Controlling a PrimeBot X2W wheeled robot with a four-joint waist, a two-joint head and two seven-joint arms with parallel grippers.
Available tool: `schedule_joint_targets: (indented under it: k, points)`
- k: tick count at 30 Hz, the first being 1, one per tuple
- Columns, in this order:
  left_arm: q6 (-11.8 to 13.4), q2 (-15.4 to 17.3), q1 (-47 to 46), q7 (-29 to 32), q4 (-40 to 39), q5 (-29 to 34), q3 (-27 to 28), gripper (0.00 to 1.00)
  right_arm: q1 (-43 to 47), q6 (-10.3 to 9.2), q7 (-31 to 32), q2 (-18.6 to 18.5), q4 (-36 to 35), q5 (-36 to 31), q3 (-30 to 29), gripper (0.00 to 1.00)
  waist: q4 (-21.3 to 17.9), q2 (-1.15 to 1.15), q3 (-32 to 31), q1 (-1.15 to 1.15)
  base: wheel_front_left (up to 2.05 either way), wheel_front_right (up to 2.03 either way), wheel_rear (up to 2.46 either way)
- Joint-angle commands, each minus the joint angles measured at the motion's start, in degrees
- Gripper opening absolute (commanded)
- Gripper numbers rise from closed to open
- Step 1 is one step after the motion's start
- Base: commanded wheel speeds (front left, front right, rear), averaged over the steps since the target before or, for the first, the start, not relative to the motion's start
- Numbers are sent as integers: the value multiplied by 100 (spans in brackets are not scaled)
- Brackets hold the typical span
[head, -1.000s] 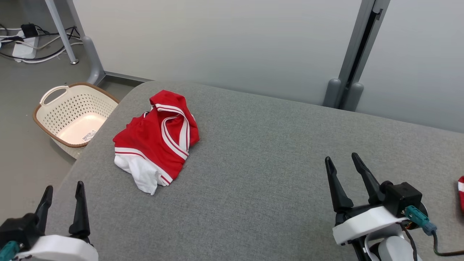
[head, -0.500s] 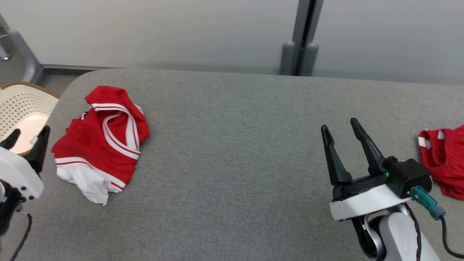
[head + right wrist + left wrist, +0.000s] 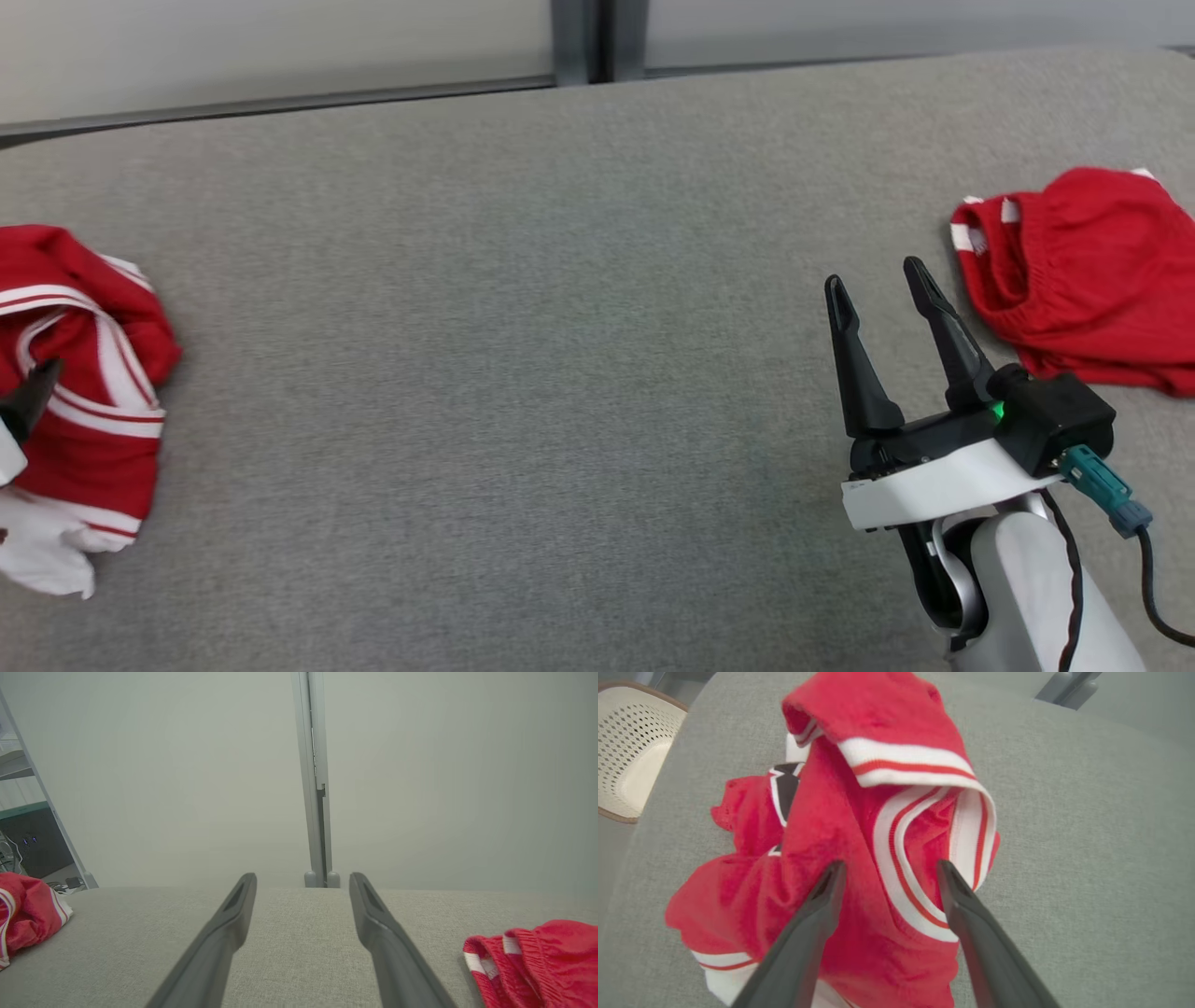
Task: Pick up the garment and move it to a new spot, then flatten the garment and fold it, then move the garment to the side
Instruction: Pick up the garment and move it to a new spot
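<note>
The garment (image 3: 89,373), a crumpled red jersey with white stripes and a white hem, lies at the left end of the grey padded table (image 3: 523,327). In the left wrist view my left gripper (image 3: 891,864) hovers open just over the garment (image 3: 896,788), its fingers either side of a striped band, holding nothing. One of its dark fingertips (image 3: 30,399) shows at the head view's left edge. My right gripper (image 3: 873,275) stands open and empty above the table's right part, also seen as the right gripper (image 3: 302,877) with the garment (image 3: 28,910) far to its left.
Red shorts (image 3: 1083,261) with a white-striped waistband lie at the right end, close to my right gripper, and show as shorts (image 3: 542,961) too. A cream perforated basket (image 3: 630,756) stands on the floor beyond the table's left end. A grey partition wall with a post (image 3: 315,788) runs behind.
The head camera has swung right and down, so the whole picture shifted left and the shorts came further into view. My left gripper has come down from the near left corner to over the garment.
</note>
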Motion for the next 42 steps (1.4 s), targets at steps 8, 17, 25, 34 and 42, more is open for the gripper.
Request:
schedule_joint_targets:
  k: [8, 17, 25, 34, 42]
  points:
    - [-69, -27, -143, 293, 802, -260, -262, 100, -132, -2, -15, 7, 45, -29, 11, 100, -331, 0, 250, 0, 0, 0, 0]
    - [-69, 204, -226, -108, 456, -492, -812, 0, -50, -2, -74, 22, 181, -11, -16, 100, -277, 0, -58, 0, 0, 0, 0]
    - [-68, 593, -324, -466, -465, -550, -1414, 0, 149, -2, -148, 28, 346, 82, -126, 100, -272, 0, -754, 0, 0, 0, 0]
    - [-65, 684, -510, -532, -1913, -322, -2001, 0, 397, -2, -177, 32, 423, 180, -189, 100, -479, 0, -1325, 0, 0, 0, 0]
    - [-14, 329, -554, -572, -3196, -264, -2273, 0, 448, -2, -193, -20, 343, 171, -390, 100, -909, 0, -1441, 0, 0, 0, 0]
